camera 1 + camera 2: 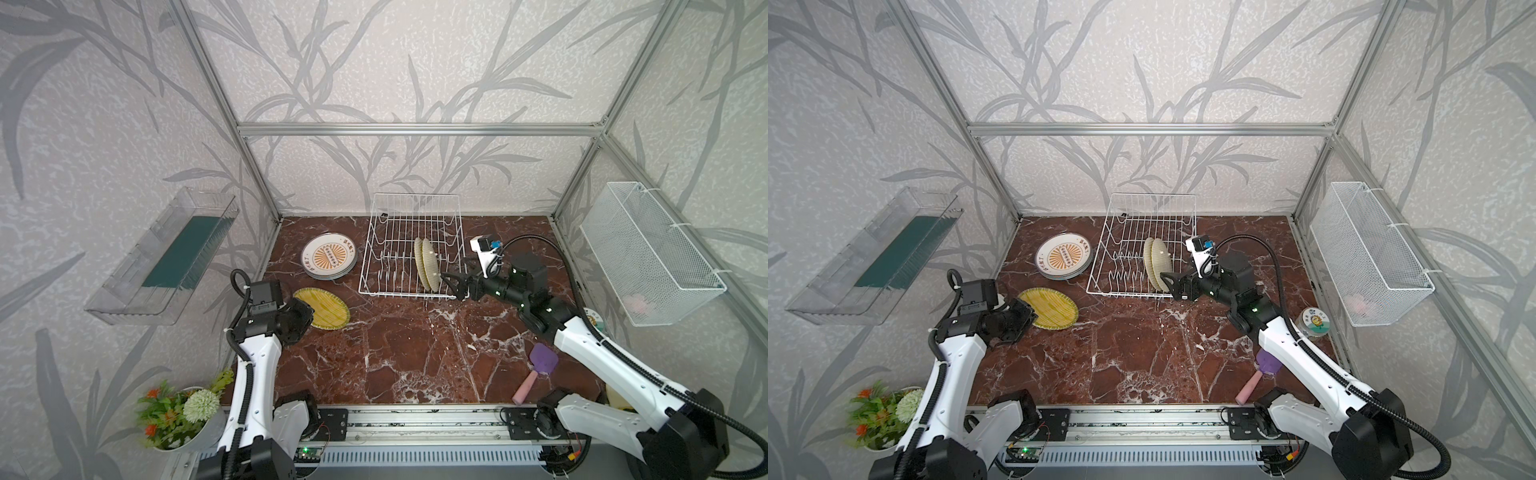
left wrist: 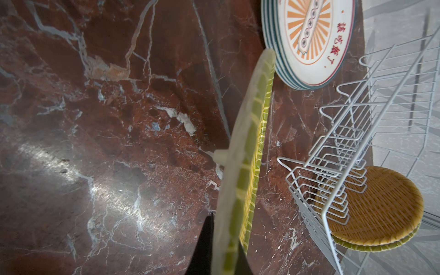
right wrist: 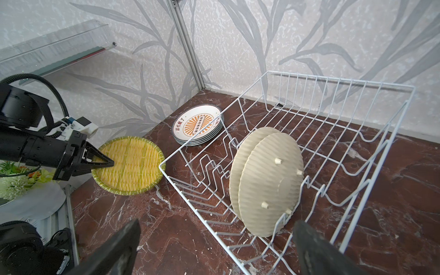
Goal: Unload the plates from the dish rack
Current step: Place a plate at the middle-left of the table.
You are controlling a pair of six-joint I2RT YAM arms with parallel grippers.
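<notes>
red-brown marble tabletop [image 1: 415, 353] fills a booth with leaf-patterned walls. in both top views one white wire dish rack [image 1: 390, 253] sits at the back. two yellow woven plates [image 1: 428, 266] stand on edge in its tines. left of the rack lies a stack of four white sunburst plates [image 1: 329, 257]. a third yellow woven plate [image 1: 328, 309] sits off the rack's front left corner, its rim pinched by the left gripper [image 1: 306, 312]. the right gripper [image 1: 453, 286] gapes wide and empty just beside the rack's front right corner. one purple spatula [image 1: 542, 361] with a pink handle lies by the right arm. a small printed dish [image 1: 1315, 323] shows whole in a top view; elsewhere the arm mostly hides it.

the left wrist view shows the pinched plate edge-on between the jaws, and red lettering on the top sunburst plate: 該吃飯了.

the right wrist view shows the two racked plates' pale undersides, four small pegs on the nearer one, beyond wide-spread fingers [image 3: 119, 245].
</notes>
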